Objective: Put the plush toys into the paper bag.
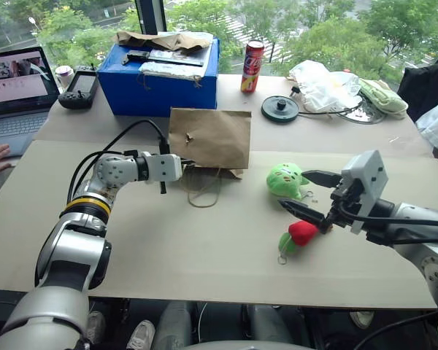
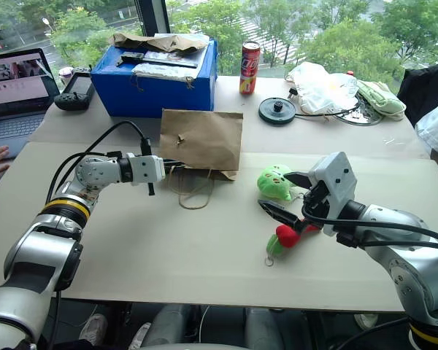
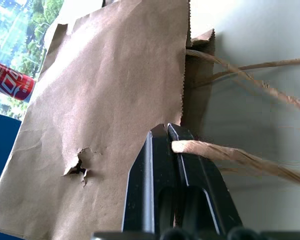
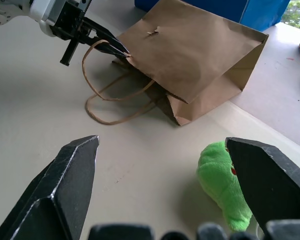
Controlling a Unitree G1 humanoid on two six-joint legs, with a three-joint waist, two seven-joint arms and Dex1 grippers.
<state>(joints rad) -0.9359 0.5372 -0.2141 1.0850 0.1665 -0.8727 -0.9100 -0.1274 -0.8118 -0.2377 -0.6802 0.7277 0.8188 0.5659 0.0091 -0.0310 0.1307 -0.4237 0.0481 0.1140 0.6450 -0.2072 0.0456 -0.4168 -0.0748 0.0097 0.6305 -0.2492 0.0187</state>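
left gripper (image 3: pixel 166 131) pinches paper bag (image 1: pixel 209 137) handle | green plush (image 1: pixel 285 180) beside right gripper (image 1: pixel 308 195)

Silver-grey jointed arms, yellow-black band – left arm (image 1: pixel 87 205), black cables, black fingers

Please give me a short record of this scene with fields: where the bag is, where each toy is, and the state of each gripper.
paper bag: lying on the table, mouth and string handles toward the robot
left gripper: shut on a string handle at the bag's mouth
right gripper: open, holding nothing, above the toys
green plush toy: on the table, outside the bag
red chili plush toy: on the table, nearer the robot than the green one
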